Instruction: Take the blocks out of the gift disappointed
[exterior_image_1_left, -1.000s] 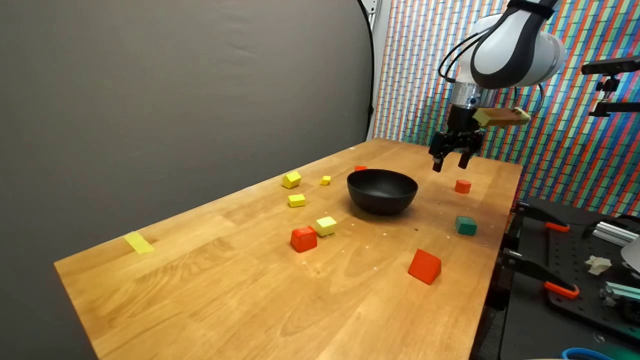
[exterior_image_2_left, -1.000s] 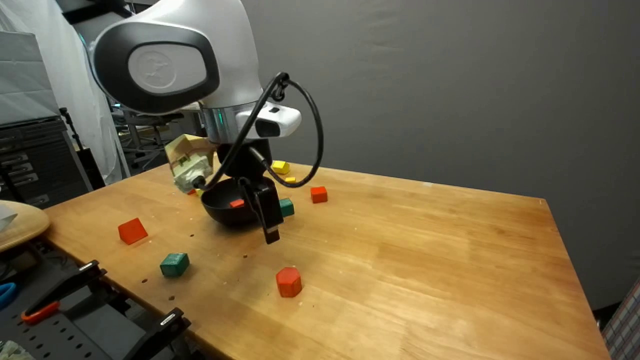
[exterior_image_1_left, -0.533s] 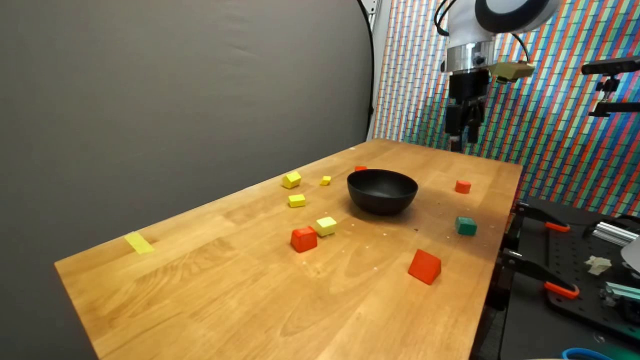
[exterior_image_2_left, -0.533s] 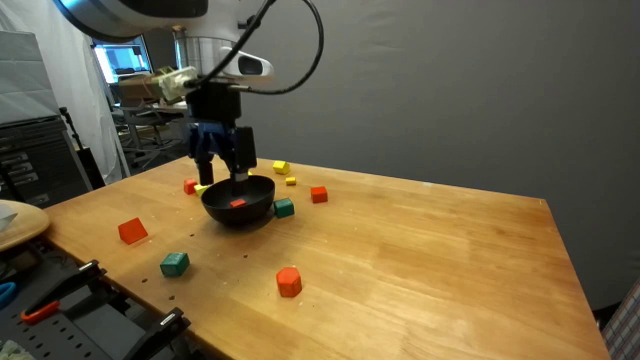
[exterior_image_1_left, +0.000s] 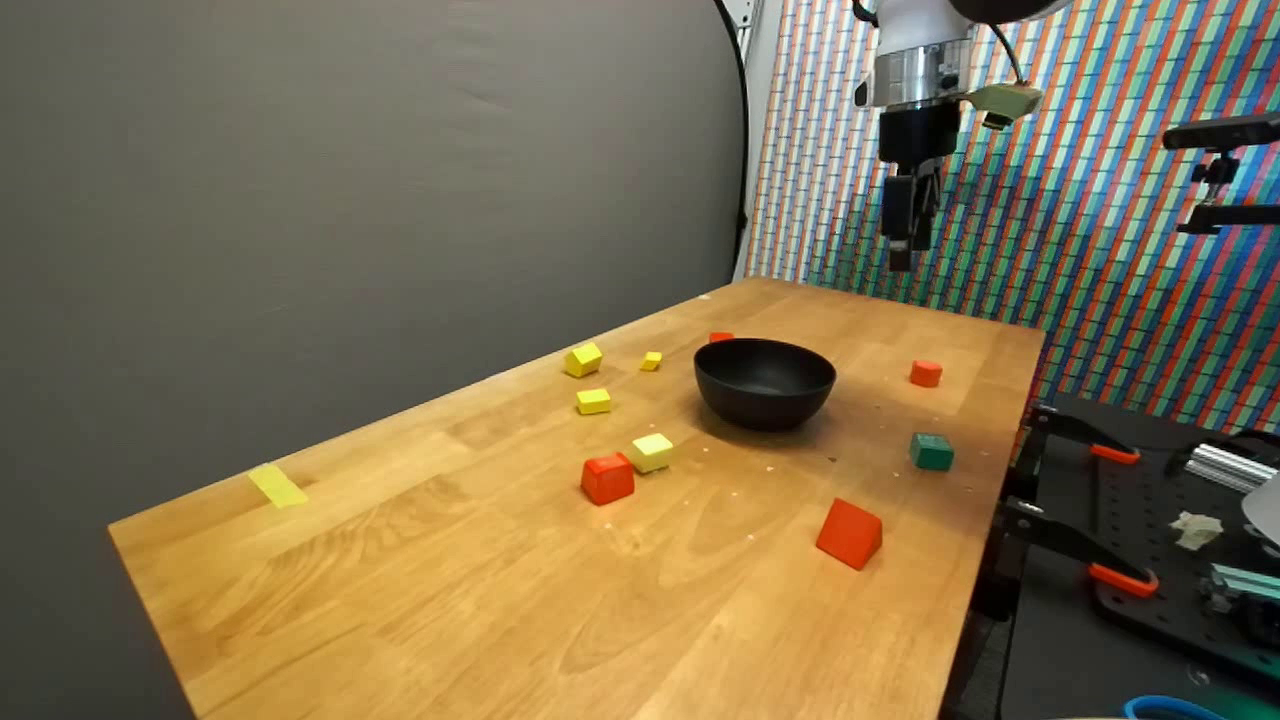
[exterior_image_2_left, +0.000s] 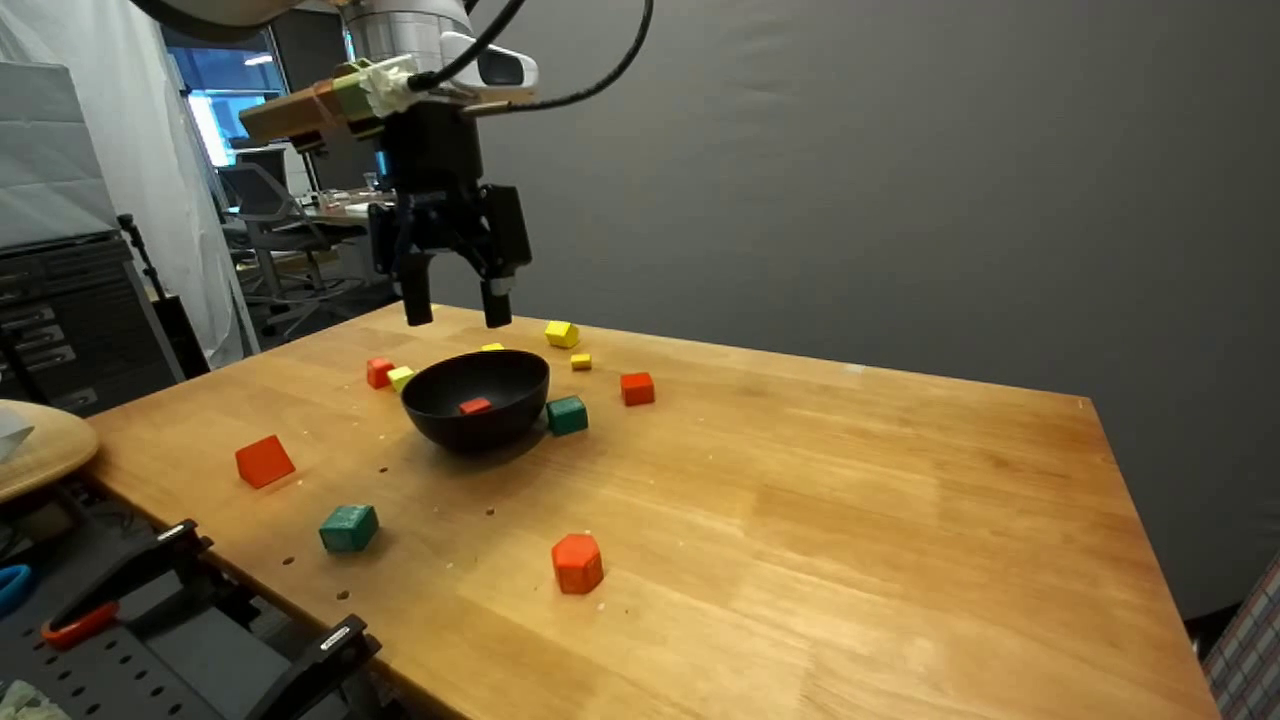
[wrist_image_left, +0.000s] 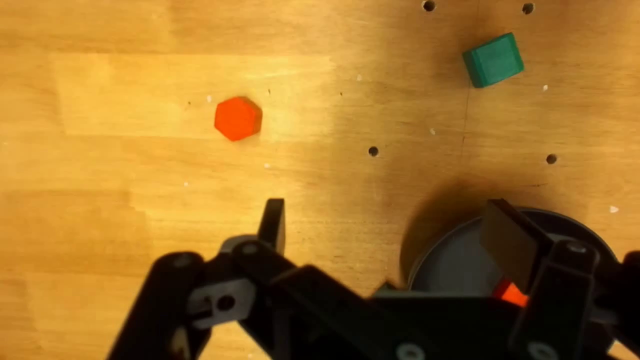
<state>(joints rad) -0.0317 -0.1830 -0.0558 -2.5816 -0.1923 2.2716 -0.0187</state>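
There's your table (exterior_image_2_left: 850, 540), and your claw (exterior_image_2_left: 458, 319) hangs above it, jaws spread wide! The bowl (exterior_image_2_left: 470, 435) sits upright, a red wedge (exterior_image_2_left: 265, 461) well apart from it, a green block (exterior_image_2_left: 567, 416) just beside it. Inside the bowl, a red block (exterior_image_2_left: 475, 406)! And nearby, a small yellow block (exterior_image_2_left: 581, 362).

No lettering, brand, number or sign can be read.
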